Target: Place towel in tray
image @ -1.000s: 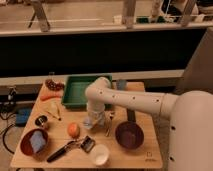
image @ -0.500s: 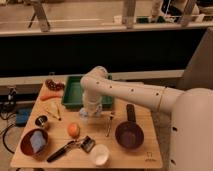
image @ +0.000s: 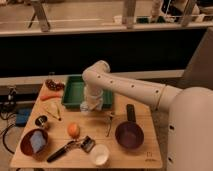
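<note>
Gripper, grip state can't be told, hangs over near edge of green tray w/ pale towel bunched beneath. Risk: release this near the rim, cloth may drape out onto table.

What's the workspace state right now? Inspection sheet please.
Surface: wooden table, crowded.
Job's things: green tray at the back; pale towel bunched at its front edge, under the gripper.
Clutter: purple bowl, white cup, orange, brown bowl, brush, carrot.
Grippers: gripper over the tray's front edge.
Cables: wires off the table's left.
Surroundings: dark panel behind.
</note>
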You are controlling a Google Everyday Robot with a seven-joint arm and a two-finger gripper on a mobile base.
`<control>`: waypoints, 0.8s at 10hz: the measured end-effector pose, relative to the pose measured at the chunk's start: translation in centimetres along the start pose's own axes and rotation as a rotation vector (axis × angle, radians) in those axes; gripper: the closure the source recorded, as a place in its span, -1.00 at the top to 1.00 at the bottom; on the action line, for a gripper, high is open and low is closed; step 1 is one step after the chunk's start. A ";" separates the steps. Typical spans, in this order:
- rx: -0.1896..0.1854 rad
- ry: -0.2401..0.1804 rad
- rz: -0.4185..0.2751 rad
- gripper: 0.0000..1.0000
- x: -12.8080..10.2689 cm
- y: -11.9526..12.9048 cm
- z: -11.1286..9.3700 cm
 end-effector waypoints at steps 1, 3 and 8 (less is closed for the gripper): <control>0.006 0.001 0.001 -1.00 0.1 -0.3 -0.1; 0.023 0.005 -0.002 -1.00 0.7 -1.4 -0.7; 0.059 0.003 -0.005 -1.00 2.9 -3.5 -1.3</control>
